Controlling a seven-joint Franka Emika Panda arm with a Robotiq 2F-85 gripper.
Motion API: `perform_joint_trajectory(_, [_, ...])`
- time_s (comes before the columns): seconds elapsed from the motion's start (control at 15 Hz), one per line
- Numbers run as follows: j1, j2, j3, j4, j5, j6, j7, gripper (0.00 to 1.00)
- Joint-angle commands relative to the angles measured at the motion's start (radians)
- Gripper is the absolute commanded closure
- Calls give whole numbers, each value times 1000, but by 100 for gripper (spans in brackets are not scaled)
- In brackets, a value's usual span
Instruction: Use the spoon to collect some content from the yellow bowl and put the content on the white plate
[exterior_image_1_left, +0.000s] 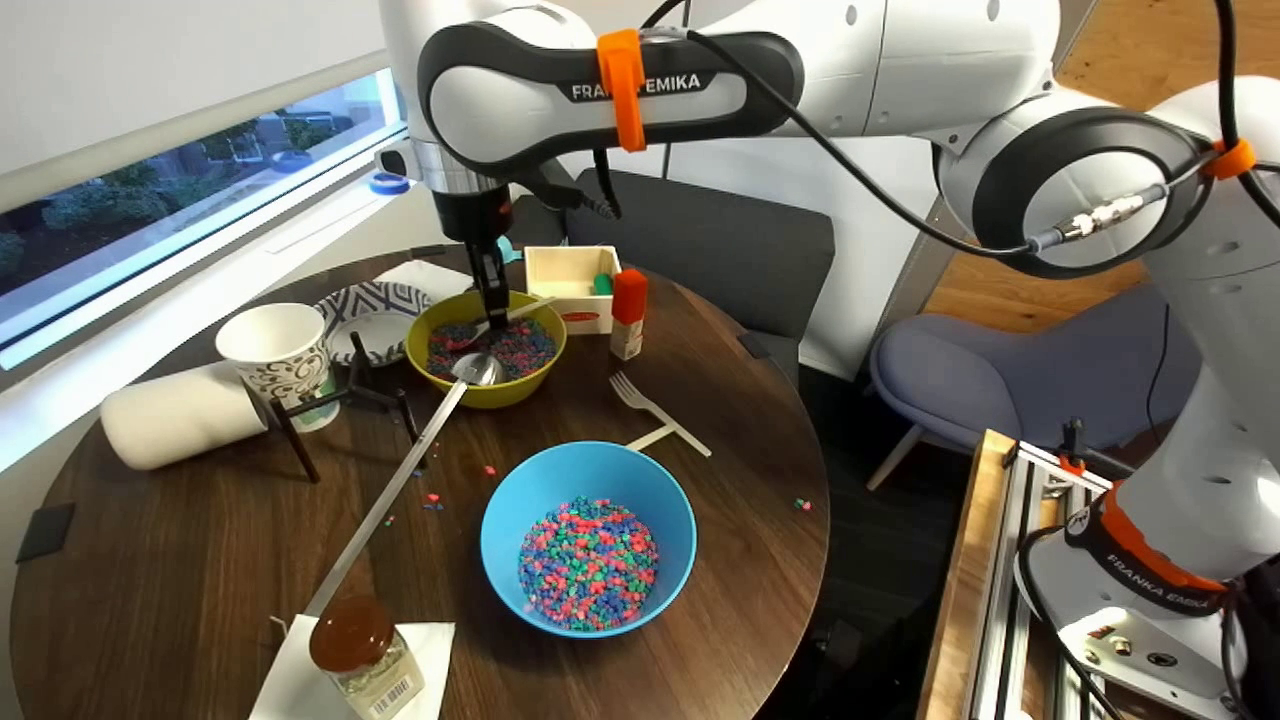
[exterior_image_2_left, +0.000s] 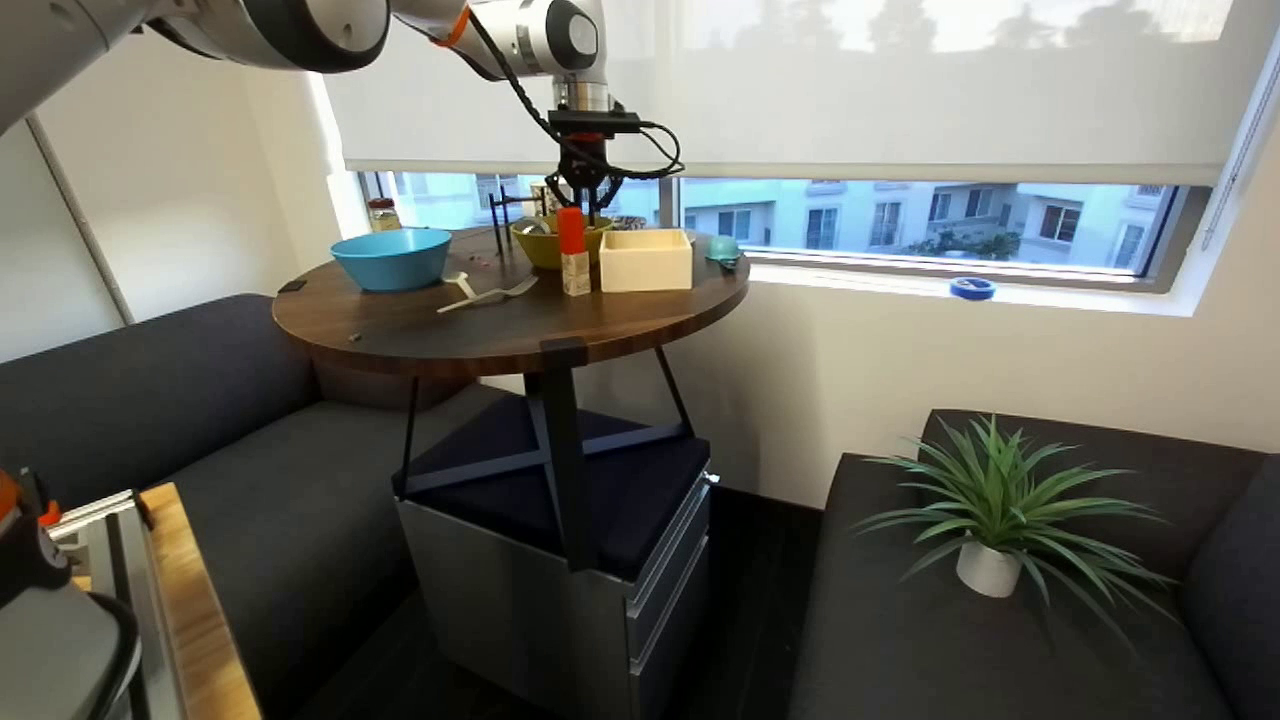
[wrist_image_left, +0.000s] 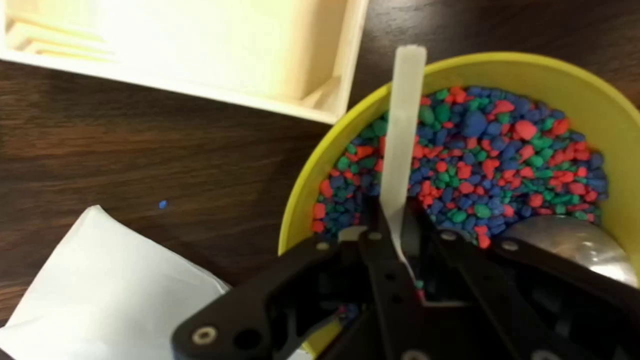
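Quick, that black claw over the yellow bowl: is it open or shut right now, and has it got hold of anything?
Gripper: closed, holding the pale spoon by its handle.

White arm (exterior_image_1_left: 930, 65), dark trim (exterior_image_1_left: 775, 62), orange straps (exterior_image_1_left: 623, 90), black cables (exterior_image_1_left: 1227, 75), screw-studded black claw (wrist_image_left: 392, 215).

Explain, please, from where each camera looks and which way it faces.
In an exterior view: above the table, facing down across it; arm, base and gripper show.
In an exterior view: slightly above table height, facing the window; gripper, partial arm and base show.
Wrist view: over the yellow bowl, facing down; the gripper shows, holding the spoon.
Both exterior views share the blue bowl.
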Motion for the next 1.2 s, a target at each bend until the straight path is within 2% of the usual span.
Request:
perform_joint_trajectory(0.0, [-36,-63,36,-108,36,55,-61,96])
perform_joint_trajectory(0.47, [-85,-130,64,-218,84,86,-144,96])
perform_joint_trajectory(1.13, [-143,-267,93,-408,137,244,-188,96])
